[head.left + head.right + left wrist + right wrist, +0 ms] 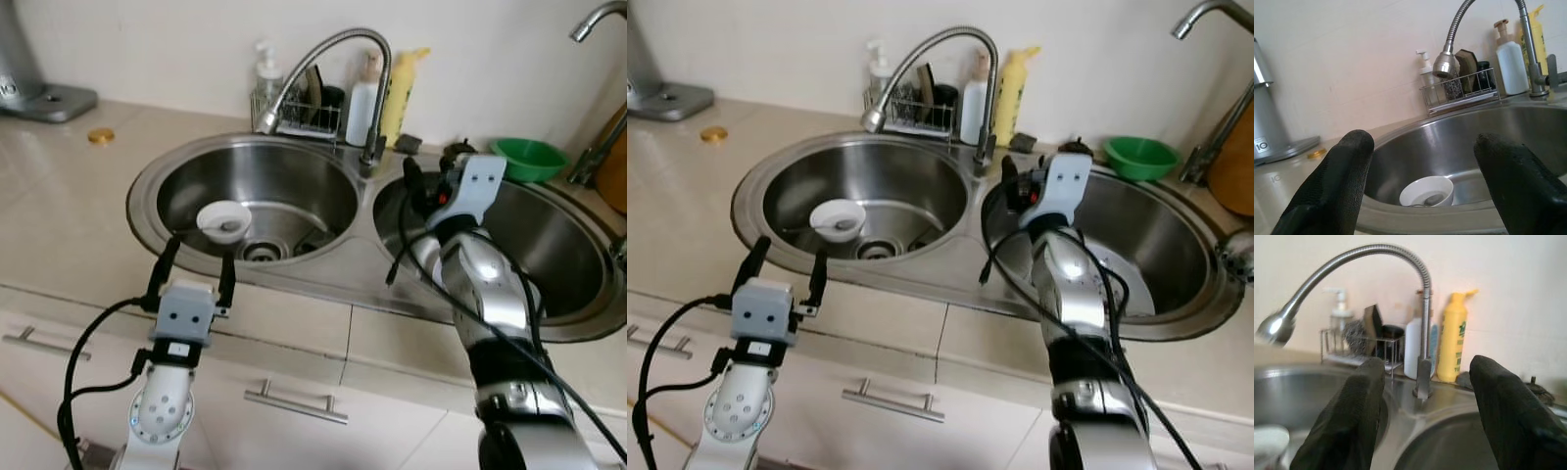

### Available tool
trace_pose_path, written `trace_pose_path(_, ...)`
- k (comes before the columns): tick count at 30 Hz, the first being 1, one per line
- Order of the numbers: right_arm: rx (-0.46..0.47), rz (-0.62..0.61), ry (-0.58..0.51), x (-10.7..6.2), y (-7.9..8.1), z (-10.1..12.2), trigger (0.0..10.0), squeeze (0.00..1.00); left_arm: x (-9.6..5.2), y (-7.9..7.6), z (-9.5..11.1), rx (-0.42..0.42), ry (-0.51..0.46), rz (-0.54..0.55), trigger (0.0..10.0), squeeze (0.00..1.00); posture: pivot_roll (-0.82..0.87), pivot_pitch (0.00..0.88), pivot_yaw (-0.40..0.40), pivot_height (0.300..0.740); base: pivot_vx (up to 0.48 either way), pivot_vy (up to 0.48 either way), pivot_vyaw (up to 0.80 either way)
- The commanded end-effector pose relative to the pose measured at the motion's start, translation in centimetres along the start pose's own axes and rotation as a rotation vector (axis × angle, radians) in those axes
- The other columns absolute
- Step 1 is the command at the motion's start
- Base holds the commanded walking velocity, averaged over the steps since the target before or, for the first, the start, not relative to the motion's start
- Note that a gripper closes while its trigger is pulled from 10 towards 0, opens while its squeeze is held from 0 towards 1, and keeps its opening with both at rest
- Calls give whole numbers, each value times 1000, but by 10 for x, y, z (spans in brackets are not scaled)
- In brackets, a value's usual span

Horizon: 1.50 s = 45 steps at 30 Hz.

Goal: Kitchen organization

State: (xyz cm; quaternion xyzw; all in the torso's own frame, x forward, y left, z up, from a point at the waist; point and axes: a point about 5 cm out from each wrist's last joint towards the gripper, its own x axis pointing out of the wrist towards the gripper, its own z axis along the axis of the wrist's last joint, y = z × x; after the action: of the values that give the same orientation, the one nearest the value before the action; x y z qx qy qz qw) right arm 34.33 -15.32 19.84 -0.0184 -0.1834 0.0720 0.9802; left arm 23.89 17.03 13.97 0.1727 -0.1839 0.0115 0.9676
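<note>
Sink (pixel 147 191) ahead: left gripper (pixel 193 271), fingers apart, should drop squarely over bowl (pixel 224 219); right gripper (pixel 1422 396) also spread.

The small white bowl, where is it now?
The small white bowl sits in the left round steel basin, beside the drain, just beyond the open left gripper.

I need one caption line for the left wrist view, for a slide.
Open left end effector faces a white bowl in the steel sink, under the faucet head.
</note>
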Motion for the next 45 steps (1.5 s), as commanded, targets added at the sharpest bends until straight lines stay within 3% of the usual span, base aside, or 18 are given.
trace_pose_path(1,-52,13,-73,-2,3,13,10000,0,1,-1,5,-3,-17,-5,10000,0,81,0,-60,740,0,0,0)
trace_pose_path(3,-60,16,-80,-4,4,14,10000,0,1,-1,5,-3,-17,-7,10000,0,81,0,-60,740,0,0,0)
trace_pose_path(5,-145,20,-155,-9,10,23,10000,0,2,-1,7,-2,-25,-7,10000,0,79,0,-59,740,0,0,0)
trace_pose_path(11,-268,-14,-216,-15,12,31,10000,0,2,-1,8,-4,-32,-7,10000,0,81,0,-63,740,0,480,0)
trace_pose_path(17,-278,-31,-232,-21,12,32,10000,0,2,-1,10,0,-48,-6,10000,0,79,0,-65,740,0,429,-219)
trace_pose_path(33,-356,-33,-277,-41,16,35,10000,0,2,-3,14,17,-76,-30,10000,0,77,0,-65,740,0,0,-800)
trace_pose_path(38,-348,-22,-283,-45,18,34,10000,0,1,-4,14,21,-78,-33,10000,0,75,0,-65,740,0,0,-800)
trace_pose_path(45,-322,-1,-248,-47,22,27,10000,0,2,-5,13,17,-72,-30,10000,0,76,0,-65,740,0,0,0)
